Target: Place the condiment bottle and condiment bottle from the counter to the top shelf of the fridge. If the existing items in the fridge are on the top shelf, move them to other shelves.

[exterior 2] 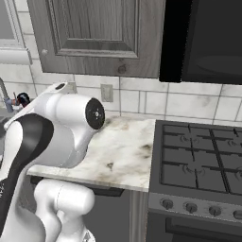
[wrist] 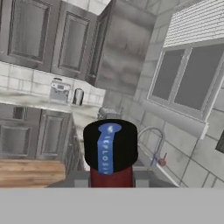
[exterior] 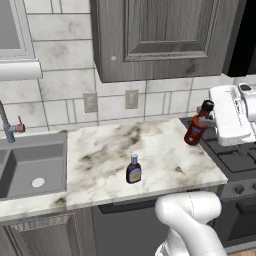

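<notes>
The red bottle point(exterior: 195, 129), black-capped, hangs tilted in the gripper point(exterior: 210, 120), which is clenched on its neck just under the cap, lifted clear of the counter point(exterior: 165, 150) and just beside the stove point(exterior: 235, 160). It looks rigid, light and smooth, so a hold high on the neck may let it swing or slip; I judge a slow carry safest. The small bottle point(exterior: 133, 169) stands well apart, left of the gripper on the counter, best taken around its body.

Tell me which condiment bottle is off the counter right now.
The red bottle with the black cap, gripped in the end effector and tilted above the counter's right end. The smaller blue-capped bottle stands on the marble.
</notes>
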You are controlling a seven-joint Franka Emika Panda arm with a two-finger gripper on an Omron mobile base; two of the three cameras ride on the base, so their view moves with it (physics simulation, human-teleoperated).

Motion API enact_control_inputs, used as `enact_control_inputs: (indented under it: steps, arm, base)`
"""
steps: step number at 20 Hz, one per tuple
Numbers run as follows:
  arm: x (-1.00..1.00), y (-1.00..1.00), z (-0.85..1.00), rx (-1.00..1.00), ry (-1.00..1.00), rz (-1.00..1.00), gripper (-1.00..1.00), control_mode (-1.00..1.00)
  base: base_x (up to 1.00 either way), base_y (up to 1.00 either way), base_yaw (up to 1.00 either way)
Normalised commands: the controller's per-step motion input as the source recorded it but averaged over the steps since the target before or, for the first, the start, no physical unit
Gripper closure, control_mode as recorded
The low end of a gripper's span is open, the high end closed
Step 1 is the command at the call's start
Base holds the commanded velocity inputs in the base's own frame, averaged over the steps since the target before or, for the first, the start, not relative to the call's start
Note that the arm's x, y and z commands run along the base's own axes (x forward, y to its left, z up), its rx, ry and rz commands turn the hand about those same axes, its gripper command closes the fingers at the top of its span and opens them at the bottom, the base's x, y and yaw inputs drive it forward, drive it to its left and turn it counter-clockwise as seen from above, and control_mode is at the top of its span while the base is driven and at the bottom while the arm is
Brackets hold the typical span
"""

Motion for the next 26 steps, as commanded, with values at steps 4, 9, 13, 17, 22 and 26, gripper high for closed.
enact_control_inputs:
  steps: [4, 9, 13, 17, 22, 26]
  arm:
    - [-0.45, -0.06, 0.00, 0.00, 0.00, -0.03, 1.00, 1.00]
    - [0.00, 0.00, 0.00, 0.00, 0.00, 0.00, 1.00, 1.00]
    - [0.00, 0.00, 0.00, 0.00, 0.00, 0.00, 1.00, 1.00]
    - [0.00, 0.00, 0.00, 0.00, 0.00, 0.00, 1.00, 1.00]
    - [0.00, 0.00, 0.00, 0.00, 0.00, 0.00, 1.00, 1.00]
    - [0.00, 0.00, 0.00, 0.00, 0.00, 0.00, 1.00, 1.00]
  base:
    - [-0.50, -0.09, -0.03]
    - [-1.00, -0.25, -0.06]
    - [-1.00, -0.31, -0.09]
    - [-1.00, -0.49, -0.20]
    - [-1.00, -0.30, -0.48]
    - [-0.86, 0.00, -0.70]
